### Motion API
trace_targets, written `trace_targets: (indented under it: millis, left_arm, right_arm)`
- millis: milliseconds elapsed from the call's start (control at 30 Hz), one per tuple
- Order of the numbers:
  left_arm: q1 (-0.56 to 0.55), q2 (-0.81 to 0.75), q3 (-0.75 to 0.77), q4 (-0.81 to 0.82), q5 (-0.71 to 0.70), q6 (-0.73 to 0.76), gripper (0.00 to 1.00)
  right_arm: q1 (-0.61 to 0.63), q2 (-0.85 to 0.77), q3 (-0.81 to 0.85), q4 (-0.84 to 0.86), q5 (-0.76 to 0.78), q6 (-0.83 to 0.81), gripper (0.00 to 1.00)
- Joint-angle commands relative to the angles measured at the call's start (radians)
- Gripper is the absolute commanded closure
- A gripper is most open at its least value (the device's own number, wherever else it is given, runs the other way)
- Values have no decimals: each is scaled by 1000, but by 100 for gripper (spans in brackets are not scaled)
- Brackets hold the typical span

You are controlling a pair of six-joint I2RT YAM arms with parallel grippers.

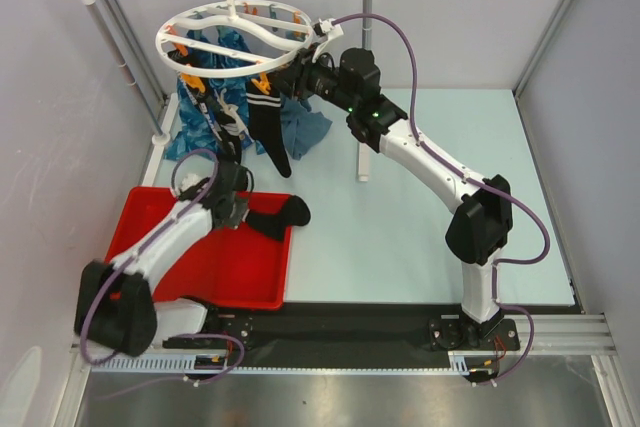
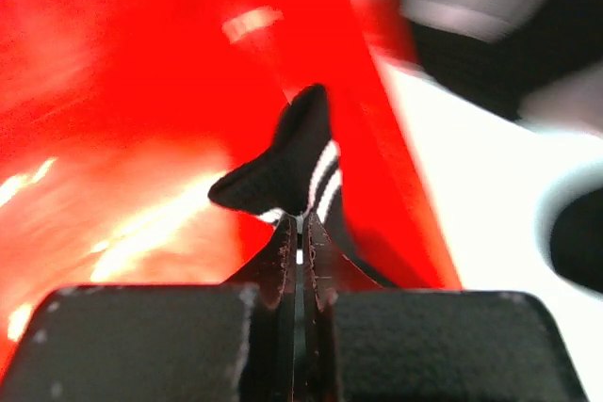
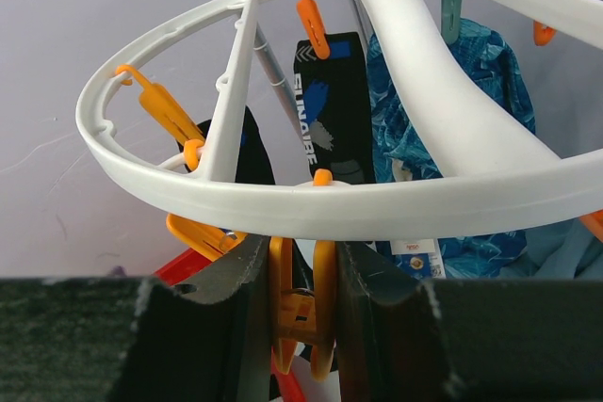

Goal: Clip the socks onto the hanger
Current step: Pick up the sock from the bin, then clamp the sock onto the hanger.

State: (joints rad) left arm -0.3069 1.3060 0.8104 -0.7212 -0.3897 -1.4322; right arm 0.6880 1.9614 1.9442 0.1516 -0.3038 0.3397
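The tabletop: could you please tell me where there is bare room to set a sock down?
Bare: the table between the red tray and the right arm, and right of that arm. Crowded: back left, under the hanger, with hung socks and blue cloth.

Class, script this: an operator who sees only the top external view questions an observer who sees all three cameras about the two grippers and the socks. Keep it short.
Operator: Does the left gripper really have the sock at the red tray?
Observer: Yes. The left wrist view shows its fingers shut on the sock's white-striped end.
Operator: What is the right gripper touching at the hanger?
Observer: Its fingers squeeze an orange clip just below the rim.
Operator: Anything hung on the far side?
Observer: A black sock with white lettering hangs under another clip across the ring.
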Motion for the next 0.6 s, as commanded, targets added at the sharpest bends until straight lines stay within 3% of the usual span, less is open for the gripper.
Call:
trace_targets:
  millis: [0, 33, 167, 233, 300, 433, 567]
  left_arm:
    - [-43, -218, -67, 226, -13, 339, 100]
    - [-47, -273, -100, 282, 11, 454, 100]
    - [-51, -595, -246, 534, 158, 625, 100]
    - [-52, -637, -257, 594, 242, 698, 100]
    - [-52, -634, -203, 583, 288, 768, 100]
    - [-52, -579, -122, 664, 605, 886, 100]
    - [-52, -490, -4, 634, 727, 987, 100]
  right_arm:
    - [7, -59, -2, 19, -8, -8, 100]
    - [7, -59, -4, 19, -9, -10, 100]
    - [5, -64, -7, 19, -9, -11, 100]
    - [5, -65, -2, 17, -11, -13, 100]
    - [4, -62, 2, 14, -11, -13, 100]
    - [2, -62, 13, 3, -14, -14, 100]
    - [2, -62, 19, 3, -23, -8, 100]
